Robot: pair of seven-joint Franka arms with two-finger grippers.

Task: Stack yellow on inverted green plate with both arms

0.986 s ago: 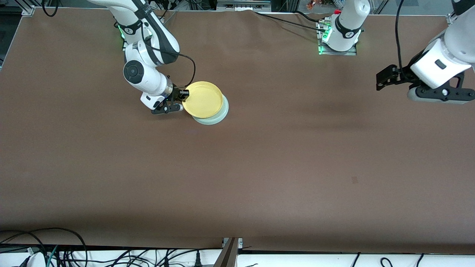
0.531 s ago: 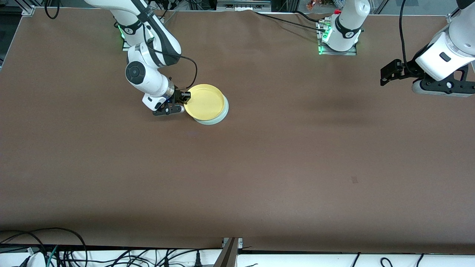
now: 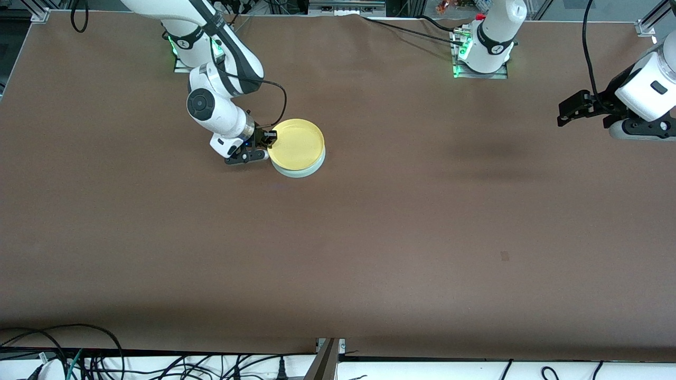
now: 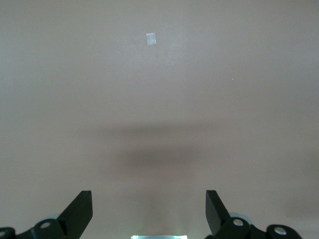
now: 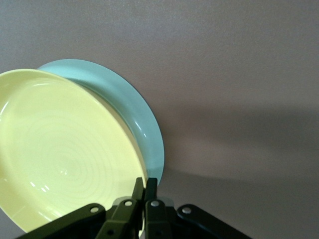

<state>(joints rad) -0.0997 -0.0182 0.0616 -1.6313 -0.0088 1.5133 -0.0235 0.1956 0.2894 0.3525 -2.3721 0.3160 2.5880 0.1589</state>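
The yellow plate [image 3: 296, 144] lies rim-up over the mint-green plate [image 3: 302, 170], which shows only as a thin crescent at its edge nearest the front camera. My right gripper [image 3: 268, 139] is shut on the yellow plate's rim at the side toward the right arm's end. In the right wrist view its fingers [image 5: 145, 188] pinch the yellow plate [image 5: 65, 154], with the green plate [image 5: 144, 129] under it. My left gripper [image 3: 566, 111] hangs open over bare table at the left arm's end; its view shows wide-apart fingertips [image 4: 82, 209] over brown cloth.
A brown cloth [image 3: 369, 237] covers the whole table. Both arm bases [image 3: 483, 53] stand at the edge farthest from the front camera. Cables [image 3: 79, 359] run along the nearest edge. A small pale mark [image 3: 504, 256] lies on the cloth.
The right gripper has carried the yellow plate sideways until it sits almost squarely over the green plate. The left arm has drawn back toward its own end of the table.
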